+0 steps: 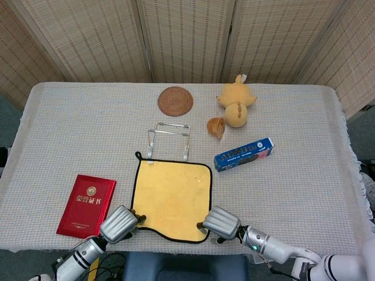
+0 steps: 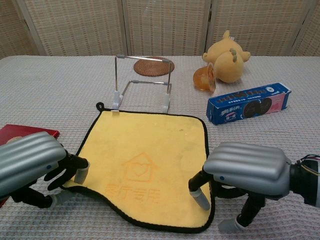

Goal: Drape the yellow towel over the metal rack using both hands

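The yellow towel [image 1: 171,196] [image 2: 150,160] with a black border lies flat on the table, just in front of the metal rack [image 1: 169,139] [image 2: 142,80]. The rack stands upright and bare. My left hand [image 1: 119,222] [image 2: 30,162] sits at the towel's near left corner, fingers curled on the edge and pinching it. At the near right corner is my right hand [image 1: 220,221] [image 2: 245,167], fingers spread. One fingertip [image 2: 201,200] touches the border there, and the thumb rests on the cloth beside the towel.
A red booklet [image 1: 87,205] lies left of the towel. A blue snack box [image 1: 244,154] [image 2: 248,102] lies to the right. Behind the rack are a round woven coaster [image 1: 175,100], an orange cup [image 1: 216,127] on its side and a yellow plush toy [image 1: 236,105] [image 2: 227,57].
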You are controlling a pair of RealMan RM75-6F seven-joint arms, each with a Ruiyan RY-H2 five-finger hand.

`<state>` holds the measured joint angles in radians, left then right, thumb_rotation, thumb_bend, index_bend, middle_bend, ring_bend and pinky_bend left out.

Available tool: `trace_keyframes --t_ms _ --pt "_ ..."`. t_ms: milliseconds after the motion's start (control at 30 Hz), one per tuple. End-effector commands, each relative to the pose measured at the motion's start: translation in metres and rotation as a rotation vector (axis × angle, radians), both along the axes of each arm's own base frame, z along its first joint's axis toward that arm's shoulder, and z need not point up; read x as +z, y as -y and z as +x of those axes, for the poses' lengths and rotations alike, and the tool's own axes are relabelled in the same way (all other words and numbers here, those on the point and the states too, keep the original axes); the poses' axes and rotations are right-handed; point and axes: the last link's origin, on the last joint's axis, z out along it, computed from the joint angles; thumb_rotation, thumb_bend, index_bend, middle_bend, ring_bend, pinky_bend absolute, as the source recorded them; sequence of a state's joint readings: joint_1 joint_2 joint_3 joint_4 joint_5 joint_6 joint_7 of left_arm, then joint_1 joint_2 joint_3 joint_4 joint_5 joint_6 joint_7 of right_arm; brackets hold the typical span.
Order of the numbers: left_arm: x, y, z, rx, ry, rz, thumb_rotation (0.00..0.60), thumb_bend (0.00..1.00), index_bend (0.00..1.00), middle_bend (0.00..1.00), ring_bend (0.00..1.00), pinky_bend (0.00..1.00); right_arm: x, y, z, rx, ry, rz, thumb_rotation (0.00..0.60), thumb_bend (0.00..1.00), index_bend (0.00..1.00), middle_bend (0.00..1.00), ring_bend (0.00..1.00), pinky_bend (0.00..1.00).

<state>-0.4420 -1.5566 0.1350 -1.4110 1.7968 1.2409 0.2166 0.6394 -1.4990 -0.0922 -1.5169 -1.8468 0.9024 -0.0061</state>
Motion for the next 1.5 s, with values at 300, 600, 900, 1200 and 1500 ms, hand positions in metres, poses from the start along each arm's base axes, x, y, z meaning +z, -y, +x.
trace_keyframes --t_ms 300,600,900,1200,1500 --pt "0.000 0.001 0.000 0.002 0.003 0.001 0.600 0.45 0.61 0.81 0.76 0.98 -0.009 0.003 0.008 0.026 -0.009 0.003 0.600 0.18 0.49 1.00 1.00 1.00" --pt "-0.001 0.001 0.000 0.004 0.006 0.000 0.600 0.45 0.61 0.81 0.76 0.98 -0.013 0.004 0.013 0.027 -0.015 0.008 0.600 0.20 0.46 1.00 1.00 1.00" --pt "-0.001 0.001 -0.002 0.006 0.007 0.001 0.600 0.45 0.61 0.81 0.76 0.98 -0.017 0.007 0.013 0.026 -0.027 0.008 0.600 0.27 0.48 1.00 1.00 1.00" --pt "0.007 -0.009 0.005 -0.020 0.040 0.031 0.600 0.45 0.61 0.81 0.76 0.98 -0.012 0.013 0.020 0.021 0.029 -0.032 0.600 0.47 0.57 1.00 1.00 1.00" --pt "0.044 -0.048 0.038 -0.014 0.180 0.071 0.600 0.45 0.61 0.81 0.76 0.99 0.022 0.038 0.033 0.000 0.124 -0.159 0.600 0.47 0.59 1.00 1.00 1.00"
